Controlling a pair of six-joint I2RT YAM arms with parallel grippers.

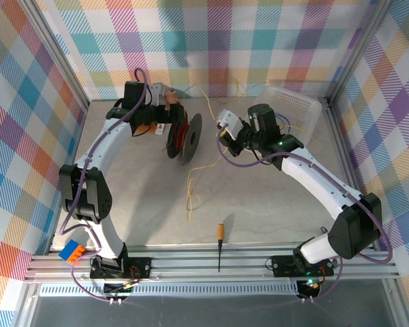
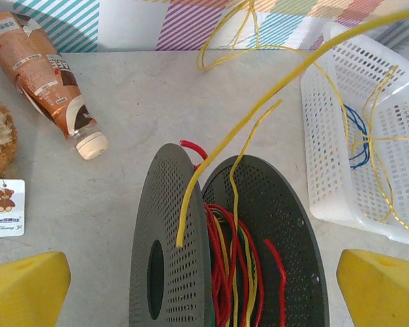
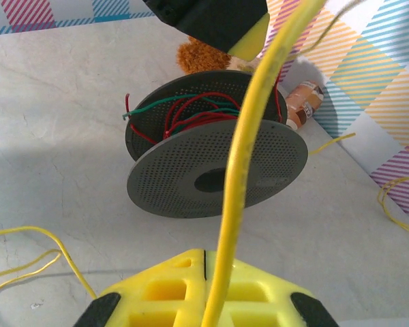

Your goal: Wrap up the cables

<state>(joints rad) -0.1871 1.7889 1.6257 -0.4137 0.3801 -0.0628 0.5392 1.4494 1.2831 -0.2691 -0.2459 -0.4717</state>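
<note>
Top external view: reel standing on its rims at mid-table, between the two arms. Loose yellow cables trail from the right claw toward the near edge, where a screwdriver lies well apart. More yellow loops lie by the back wall and in the white basket.

Left wrist view: left claw spread as wide as it goes, one finger on either side of the reel, holding nothing. Right wrist view: right claw pinched shut on one yellow strand, which rises from the pads toward the reel.

Hazards, as judged from where I stand:
(a) Nothing steadies the reel, so a tug from the right claw could roll or topple it.
(b) The end of the slack strand appears to lie over one flange and not in the gap, so a turn may throw it off rather than wind it on.
(c) The loose loops on the table and by the basket could tangle, snag and drag the light basket along.
(d) So thin a wire may slip through the pads.

A rolling reel could also strike the bottle lying near it.

Contents. Reel: red, green and yellow wire wound loosely between the perforated flanges. Basket: several yellow loops and one blue wire; one yellow loop hangs over its rim.
</note>
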